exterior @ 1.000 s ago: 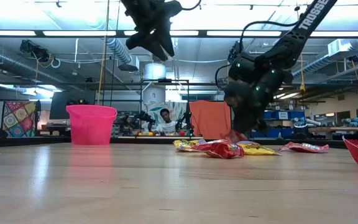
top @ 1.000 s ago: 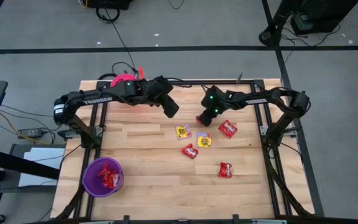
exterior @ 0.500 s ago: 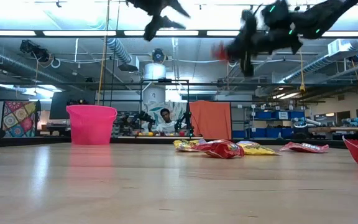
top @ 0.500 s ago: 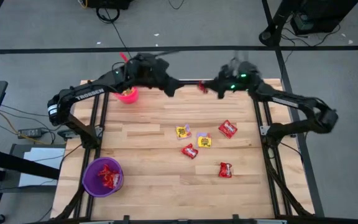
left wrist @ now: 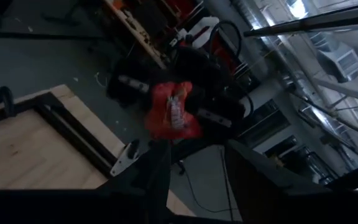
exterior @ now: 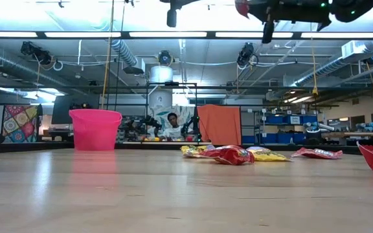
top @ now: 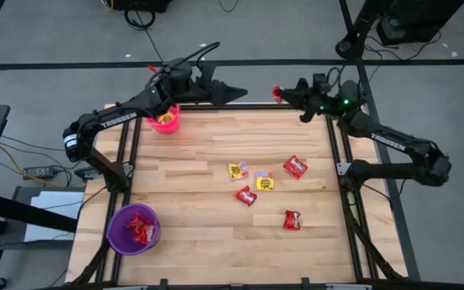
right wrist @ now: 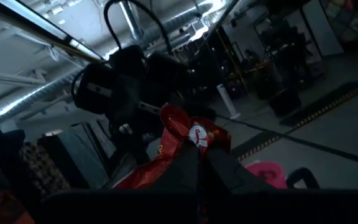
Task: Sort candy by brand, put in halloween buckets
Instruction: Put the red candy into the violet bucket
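A shiny red candy packet (top: 277, 94) sits pinched between the closed fingers of the right hand (top: 281, 93), raised high above the back edge of the tabletop (top: 200, 201), upper centre-right of the high view. The right wrist view shows the same packet (right wrist: 188, 140) crumpled at the fingertips, and in the left wrist view it (left wrist: 171, 111) hangs in the air facing the other arm. In the low view it is a red scrap (exterior: 241, 6) at the very top edge.

The left hand (top: 234, 91) points toward it from the upper centre of the high view, just apart from the packet, its fingers spread and holding nothing.

On the tabletop, five packets lie loosely grouped right of centre in the high view: a yellow one (top: 238, 171), a second yellow one (top: 264, 182) just beside it, a red one (top: 295, 167) further right, a red one (top: 246, 195) below the yellow pair, and a red one (top: 292, 220) lowest of all.

The pink bucket (top: 166, 120) stands at the upper left of the tabletop under the left arm, with yellow packets inside. The purple bucket (top: 132, 229) stands at the lower left, holding red packets. In the low view the pink bucket (exterior: 95, 129) is at the left.
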`<state>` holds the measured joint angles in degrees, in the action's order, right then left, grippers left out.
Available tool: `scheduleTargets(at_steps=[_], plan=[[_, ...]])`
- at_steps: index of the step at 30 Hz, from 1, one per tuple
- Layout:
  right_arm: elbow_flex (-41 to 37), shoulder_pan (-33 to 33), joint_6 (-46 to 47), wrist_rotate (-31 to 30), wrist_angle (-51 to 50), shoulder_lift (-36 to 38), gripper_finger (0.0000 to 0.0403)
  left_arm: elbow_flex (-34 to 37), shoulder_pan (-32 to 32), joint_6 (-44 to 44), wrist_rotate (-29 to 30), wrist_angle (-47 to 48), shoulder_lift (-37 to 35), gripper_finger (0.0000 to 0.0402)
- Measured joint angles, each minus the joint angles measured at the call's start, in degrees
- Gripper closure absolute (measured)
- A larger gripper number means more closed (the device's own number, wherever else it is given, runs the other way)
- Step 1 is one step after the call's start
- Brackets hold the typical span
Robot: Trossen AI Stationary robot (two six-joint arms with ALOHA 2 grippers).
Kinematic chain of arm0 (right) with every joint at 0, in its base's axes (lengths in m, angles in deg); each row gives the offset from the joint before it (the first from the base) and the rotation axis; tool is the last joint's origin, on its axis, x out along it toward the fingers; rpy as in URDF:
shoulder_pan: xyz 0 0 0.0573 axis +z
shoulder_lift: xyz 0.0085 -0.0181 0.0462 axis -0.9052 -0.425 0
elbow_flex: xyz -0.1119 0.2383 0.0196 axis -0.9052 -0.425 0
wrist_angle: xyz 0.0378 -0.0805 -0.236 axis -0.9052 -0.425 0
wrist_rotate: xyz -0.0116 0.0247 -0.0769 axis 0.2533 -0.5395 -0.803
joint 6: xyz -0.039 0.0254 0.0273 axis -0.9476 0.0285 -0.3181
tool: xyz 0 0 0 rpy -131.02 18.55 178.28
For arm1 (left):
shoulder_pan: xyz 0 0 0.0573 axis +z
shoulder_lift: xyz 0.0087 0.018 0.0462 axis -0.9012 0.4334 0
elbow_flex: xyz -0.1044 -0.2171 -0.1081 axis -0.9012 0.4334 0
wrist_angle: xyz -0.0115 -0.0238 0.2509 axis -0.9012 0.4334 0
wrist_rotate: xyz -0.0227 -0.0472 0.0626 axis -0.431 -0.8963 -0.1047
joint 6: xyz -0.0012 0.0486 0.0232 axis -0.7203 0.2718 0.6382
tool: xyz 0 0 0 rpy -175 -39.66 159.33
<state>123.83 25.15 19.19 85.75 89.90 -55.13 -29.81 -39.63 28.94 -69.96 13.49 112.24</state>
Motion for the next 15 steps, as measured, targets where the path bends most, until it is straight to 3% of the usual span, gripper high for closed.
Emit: scheduleTargets(at_steps=[5, 15], plan=[[1.6, 4.1, 0.4, -2.4, 4.2, -4.7, 0.0393, 0.0, -0.7, -0.1, -0.2, -0.4, 1.6, 0.0243], [10.7, 7.5, -0.4, 0.4, 4.2, -13.4, 0.0393, 0.0, -0.8, 0.0, -0.5, -1.4, 2.3, 0.0243]])
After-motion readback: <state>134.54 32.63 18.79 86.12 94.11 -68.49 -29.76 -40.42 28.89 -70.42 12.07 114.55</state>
